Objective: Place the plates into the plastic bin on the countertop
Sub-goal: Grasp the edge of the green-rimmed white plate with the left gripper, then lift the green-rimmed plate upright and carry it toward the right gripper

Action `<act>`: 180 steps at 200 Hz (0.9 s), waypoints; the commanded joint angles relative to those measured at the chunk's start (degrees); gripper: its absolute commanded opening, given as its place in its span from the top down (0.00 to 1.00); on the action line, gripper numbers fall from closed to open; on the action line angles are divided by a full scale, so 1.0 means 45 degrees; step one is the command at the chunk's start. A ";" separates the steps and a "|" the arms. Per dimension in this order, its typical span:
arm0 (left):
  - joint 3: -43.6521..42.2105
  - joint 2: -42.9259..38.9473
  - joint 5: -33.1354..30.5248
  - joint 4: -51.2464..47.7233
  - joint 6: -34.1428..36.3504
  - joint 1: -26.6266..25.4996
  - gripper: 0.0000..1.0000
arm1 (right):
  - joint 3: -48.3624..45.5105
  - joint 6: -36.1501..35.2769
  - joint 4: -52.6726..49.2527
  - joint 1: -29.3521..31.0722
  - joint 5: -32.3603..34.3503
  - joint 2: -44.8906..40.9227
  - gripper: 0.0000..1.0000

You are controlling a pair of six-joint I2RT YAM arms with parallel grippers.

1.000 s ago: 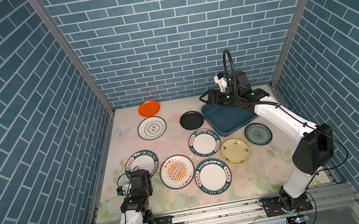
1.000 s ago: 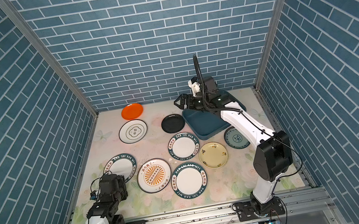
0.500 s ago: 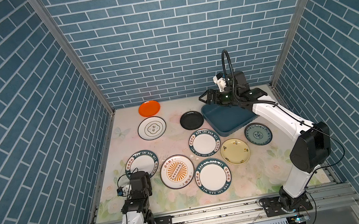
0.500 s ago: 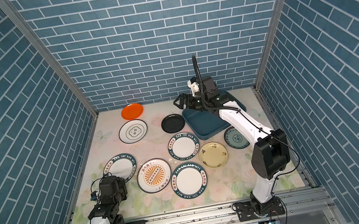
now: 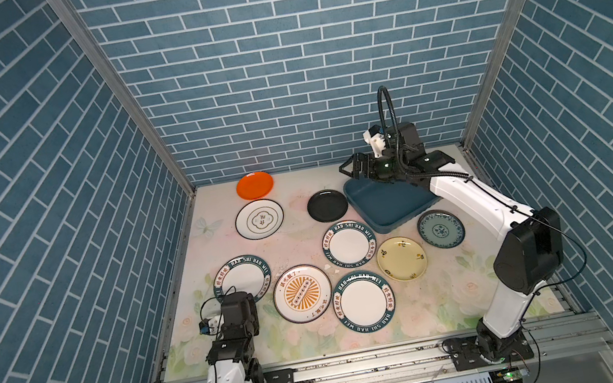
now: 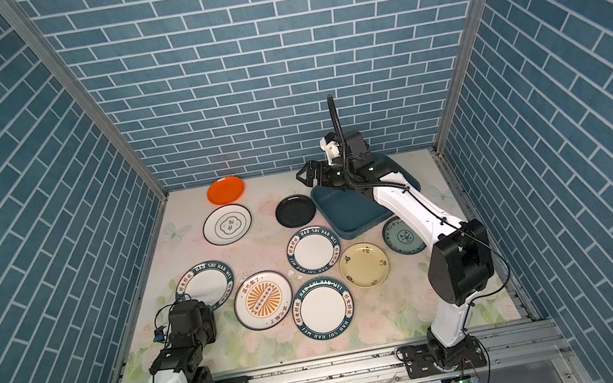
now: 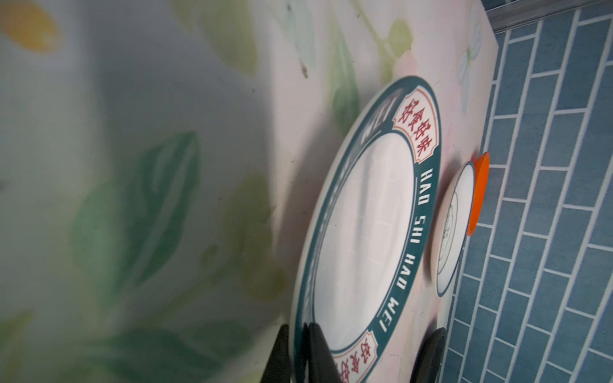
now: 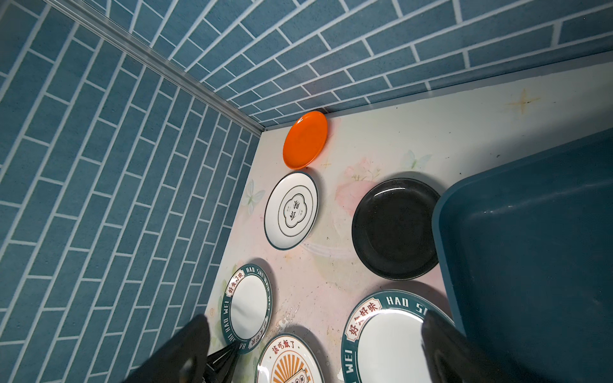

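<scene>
Several plates lie flat on the flowered countertop (image 5: 441, 304). At the near left, my left gripper (image 7: 300, 351) is shut on the near rim of a white plate with a teal lettered rim (image 5: 241, 279) (image 7: 365, 232), one finger above the rim and one below. From above, the wrist hides the fingers. The dark teal plastic bin (image 5: 387, 204) (image 8: 530, 248) stands at the back right, with no plate showing in its visible part. My right gripper (image 5: 352, 170) (image 8: 311, 351) hangs open over the bin's far left corner, holding nothing.
The other plates are plain orange (image 5: 254, 185), quatrefoil (image 5: 259, 219), black (image 5: 327, 206), two more teal-lettered (image 5: 349, 243) (image 5: 363, 301), orange sunburst (image 5: 302, 293), pale yellow (image 5: 401, 259) and patterned teal (image 5: 441, 229). Blue brick walls close in three sides.
My left gripper has closed onto the rim of the near-left lettered plate. The right arm and its open gripper have hardly moved.
</scene>
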 commanded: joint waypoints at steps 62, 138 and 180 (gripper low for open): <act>0.1015 0.0317 -0.0097 -0.0564 0.0785 0.0067 1.00 | -0.0387 0.0029 -0.0041 0.0000 0.0351 -0.0695 0.01; 0.3024 -0.0578 -0.0973 -0.2413 0.1438 0.0067 1.00 | -0.0451 -0.0212 0.0160 -0.0059 -0.1566 -0.0594 0.01; 0.3930 -0.0507 -0.0682 -0.2301 0.1961 0.0068 1.00 | -0.0429 -0.0343 0.0053 -0.0076 -0.2938 -0.0416 0.01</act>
